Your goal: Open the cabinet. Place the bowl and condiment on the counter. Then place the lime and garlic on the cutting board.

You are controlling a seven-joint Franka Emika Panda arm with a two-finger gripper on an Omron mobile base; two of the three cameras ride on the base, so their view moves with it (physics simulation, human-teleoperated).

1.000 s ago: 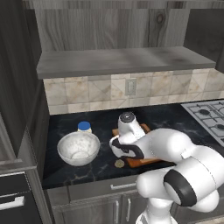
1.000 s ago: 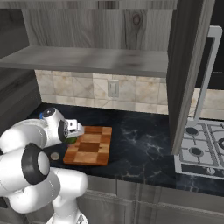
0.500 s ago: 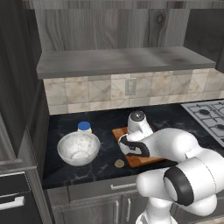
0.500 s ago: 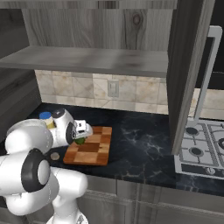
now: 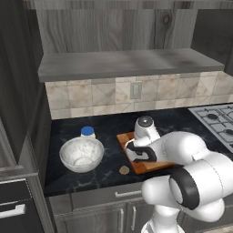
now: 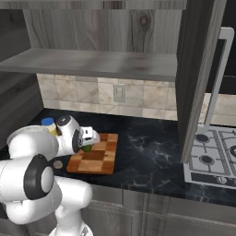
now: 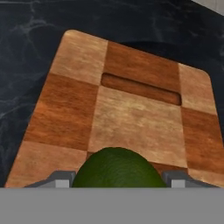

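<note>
Since a second ago the arm has swung rightward from near the jar, carrying the lime (image 7: pixel 117 168) over the cutting board (image 6: pixel 102 156).

Black marble with thin white veins forms the desk (image 5: pixel 109 132), backed by beige stone tiles with a wall outlet (image 5: pixel 135 90). A grey wooden shelf (image 5: pixel 123 63) runs above, the cabinet (image 6: pixel 198 69) door stands swung open at the right, and a gas hob (image 6: pixel 212 159) lies beyond it.

Light and dark brown blocks chequer the board, which has a slot handle near its far end in the hand view; its long axis runs away from the robot there. On the desk left of the board stand the speckled bowl (image 5: pixel 82 154) and, just behind it, the blue-lidded condiment (image 5: pixel 87 132) jar. The garlic (image 5: pixel 124 170) lies on the marble just off the board's front left corner.

Round and dark green, the lime sits between the pincer (image 7: pixel 117 177) tips, which are closed on it at a fairly wide spread, above the board's near end.
</note>
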